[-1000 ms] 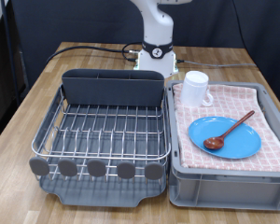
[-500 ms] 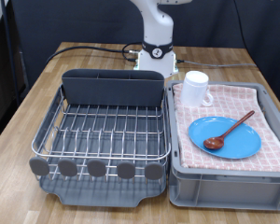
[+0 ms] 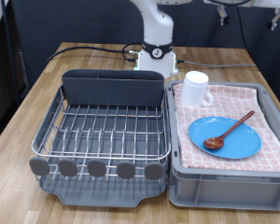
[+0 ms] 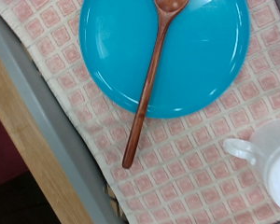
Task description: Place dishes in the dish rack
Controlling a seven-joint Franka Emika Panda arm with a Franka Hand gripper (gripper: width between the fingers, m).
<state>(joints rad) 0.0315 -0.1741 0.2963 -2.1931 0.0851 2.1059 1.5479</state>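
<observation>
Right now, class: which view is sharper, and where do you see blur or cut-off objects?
Exterior view: sharp, evenly lit, dish rack crisp, gripper barely visible at the top edge. Wrist view: softer; wooden spoon slightly blurred across the plate, mug cropped and washed out.

Lab: robot arm [image 3: 159, 23] on wooden table [image 3: 47, 89]

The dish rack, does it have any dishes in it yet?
No, the dish rack holds nothing; the plate, spoon and mug sit in the cloth-lined crate beside it.
</observation>
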